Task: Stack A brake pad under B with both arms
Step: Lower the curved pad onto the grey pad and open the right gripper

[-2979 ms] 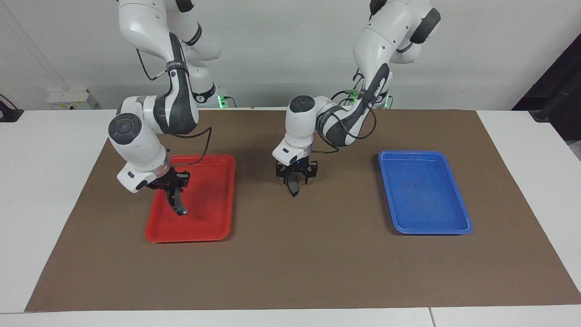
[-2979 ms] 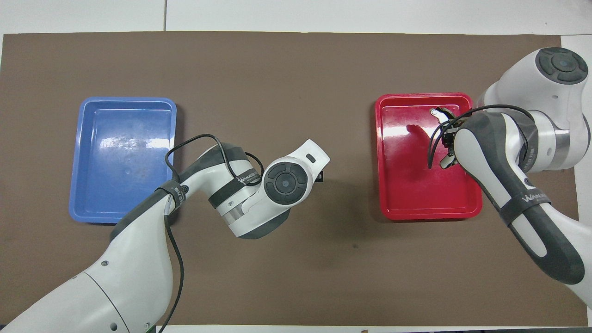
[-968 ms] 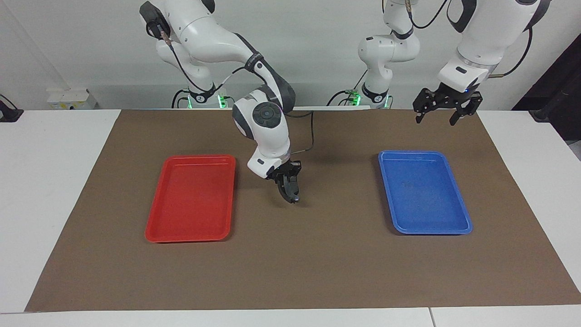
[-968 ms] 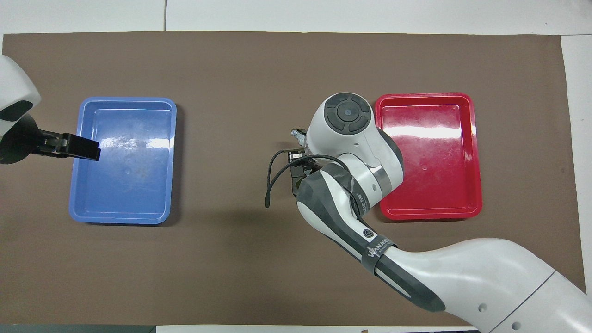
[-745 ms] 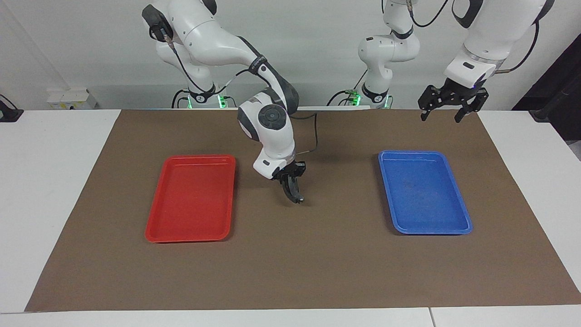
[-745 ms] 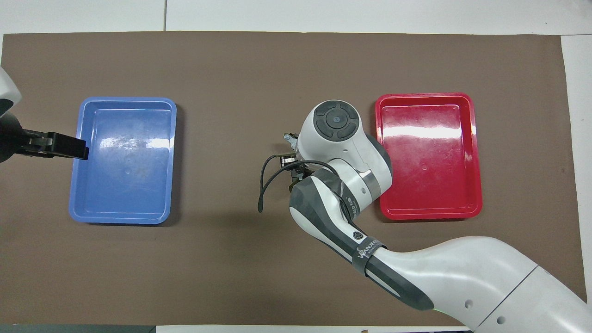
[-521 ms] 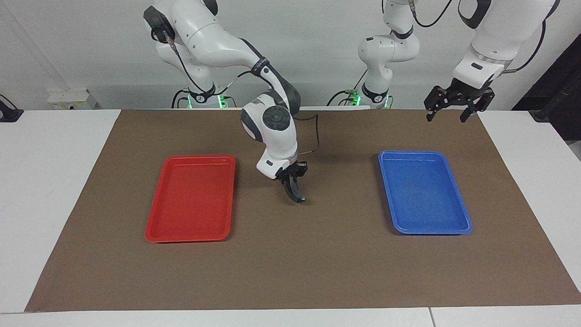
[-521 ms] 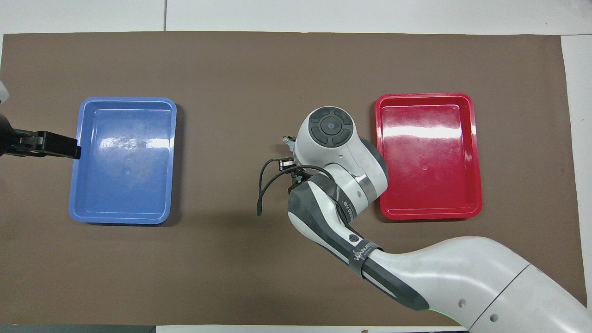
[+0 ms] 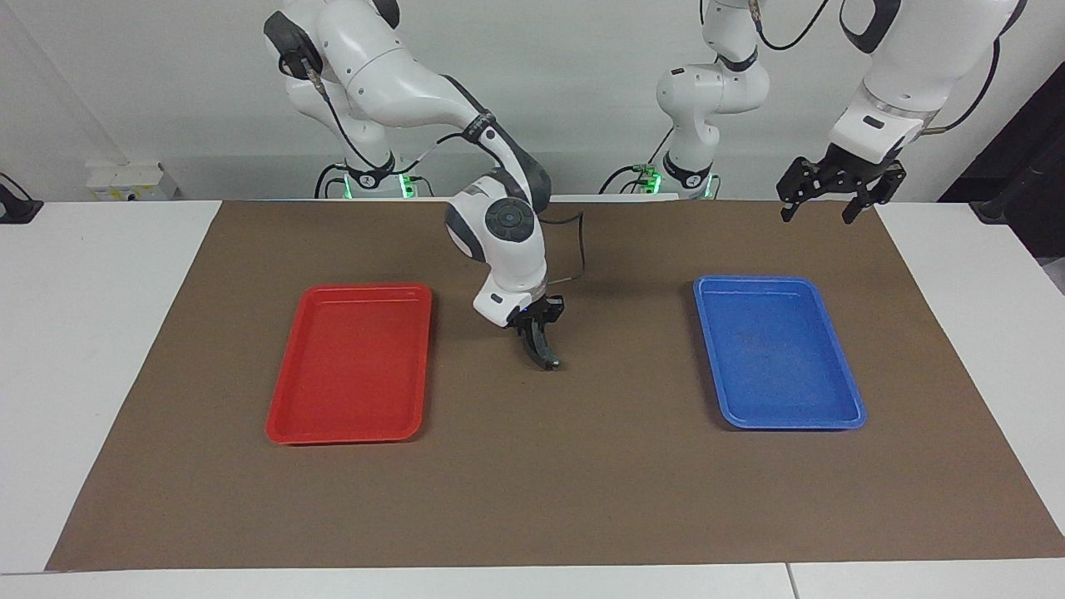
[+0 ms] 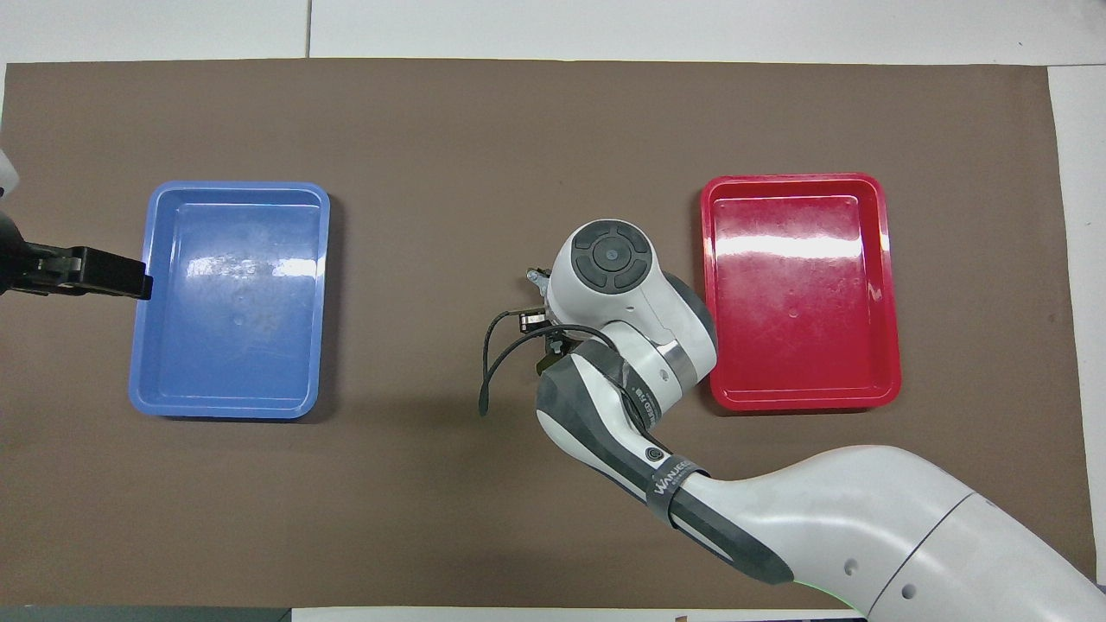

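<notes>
1. While both arms are over it, a brown mat (image 9: 532, 482) covers most of a white table (image 9: 83, 333), and a plain white wall (image 9: 582, 83) rises where the robots stand.
2. A red tray (image 9: 349, 437) lies flat on the mat toward the right arm's end of the table. A blue tray (image 9: 790, 424) lies well apart from the red tray, toward the left arm's end and level with it.
3. The curved brake piece (image 9: 542, 351) is thin, dark grey-black and bent like a crescent. In the overhead view its lighter grey tip shows just clear of the right arm's white wrist.
4. The piece hangs almost upright over the bare mat just beside the red tray, on the side toward the blue tray. Its lower end is very near the mat, but I cannot tell whether it touches.
5. The short brake pad cannot be picked out in either view; the spot under the hanging piece is covered by the arm from above.
6. The right gripper (image 9: 537, 326) points down over the mat beside the red tray. Its fingers are partly closed on the upper end of the curved brake piece and carry it.
7. The left gripper (image 9: 818, 214) waits high in the air, well apart from the red tray, over the mat near the blue tray at the left arm's end. Its fingers are spread wide and hold nothing.
</notes>
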`<state>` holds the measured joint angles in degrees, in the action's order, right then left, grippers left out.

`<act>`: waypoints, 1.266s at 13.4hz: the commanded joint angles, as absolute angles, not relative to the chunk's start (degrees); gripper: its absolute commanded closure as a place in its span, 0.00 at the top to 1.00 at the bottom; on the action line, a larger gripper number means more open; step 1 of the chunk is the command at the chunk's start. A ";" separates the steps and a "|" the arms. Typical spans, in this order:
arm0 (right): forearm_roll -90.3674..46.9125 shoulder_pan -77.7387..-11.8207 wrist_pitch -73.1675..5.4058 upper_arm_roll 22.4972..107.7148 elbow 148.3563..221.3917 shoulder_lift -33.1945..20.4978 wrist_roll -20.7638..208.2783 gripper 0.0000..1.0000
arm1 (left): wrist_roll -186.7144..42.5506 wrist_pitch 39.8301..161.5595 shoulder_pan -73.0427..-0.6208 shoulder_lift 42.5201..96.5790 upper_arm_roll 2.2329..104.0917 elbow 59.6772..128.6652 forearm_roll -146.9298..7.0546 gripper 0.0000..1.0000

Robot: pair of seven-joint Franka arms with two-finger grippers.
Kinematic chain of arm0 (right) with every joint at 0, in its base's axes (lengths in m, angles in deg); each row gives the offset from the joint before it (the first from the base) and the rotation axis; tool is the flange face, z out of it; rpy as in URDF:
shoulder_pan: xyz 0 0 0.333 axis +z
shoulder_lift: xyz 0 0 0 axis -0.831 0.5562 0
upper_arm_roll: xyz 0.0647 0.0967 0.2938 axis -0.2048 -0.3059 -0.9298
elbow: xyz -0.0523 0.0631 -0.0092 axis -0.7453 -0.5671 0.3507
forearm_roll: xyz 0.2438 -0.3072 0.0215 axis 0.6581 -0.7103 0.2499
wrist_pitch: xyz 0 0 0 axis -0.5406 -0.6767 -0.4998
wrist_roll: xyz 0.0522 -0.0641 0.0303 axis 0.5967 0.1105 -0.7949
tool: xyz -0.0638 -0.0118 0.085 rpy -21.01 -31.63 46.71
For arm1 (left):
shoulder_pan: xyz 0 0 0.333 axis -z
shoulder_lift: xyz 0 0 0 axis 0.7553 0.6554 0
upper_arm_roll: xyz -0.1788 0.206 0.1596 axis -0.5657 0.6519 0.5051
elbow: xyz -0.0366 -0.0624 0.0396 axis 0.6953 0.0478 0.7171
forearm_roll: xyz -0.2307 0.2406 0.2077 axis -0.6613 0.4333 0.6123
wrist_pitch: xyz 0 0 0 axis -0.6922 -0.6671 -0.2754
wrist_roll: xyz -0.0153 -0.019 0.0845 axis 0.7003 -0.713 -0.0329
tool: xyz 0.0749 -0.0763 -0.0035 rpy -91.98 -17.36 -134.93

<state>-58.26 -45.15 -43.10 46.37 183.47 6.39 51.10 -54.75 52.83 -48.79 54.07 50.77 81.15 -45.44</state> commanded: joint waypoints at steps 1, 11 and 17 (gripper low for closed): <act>-59.79 -45.83 -43.90 45.41 185.97 5.56 49.64 0.03 | -54.53 51.52 -49.05 54.30 50.74 80.33 -46.21 1.00; -59.79 -45.92 -43.64 45.06 186.15 5.29 49.90 1.00 | -54.62 51.26 -48.70 54.30 50.74 80.51 -46.29 1.00; -59.70 -47.23 -38.91 45.50 185.62 -1.37 50.16 1.00 | -54.53 51.26 -48.61 54.30 50.74 80.60 -46.29 1.00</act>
<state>-58.39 -45.54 -41.48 46.04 184.83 2.59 51.10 -54.75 52.40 -48.73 54.19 50.62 81.15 -45.49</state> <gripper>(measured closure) 0.000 0.000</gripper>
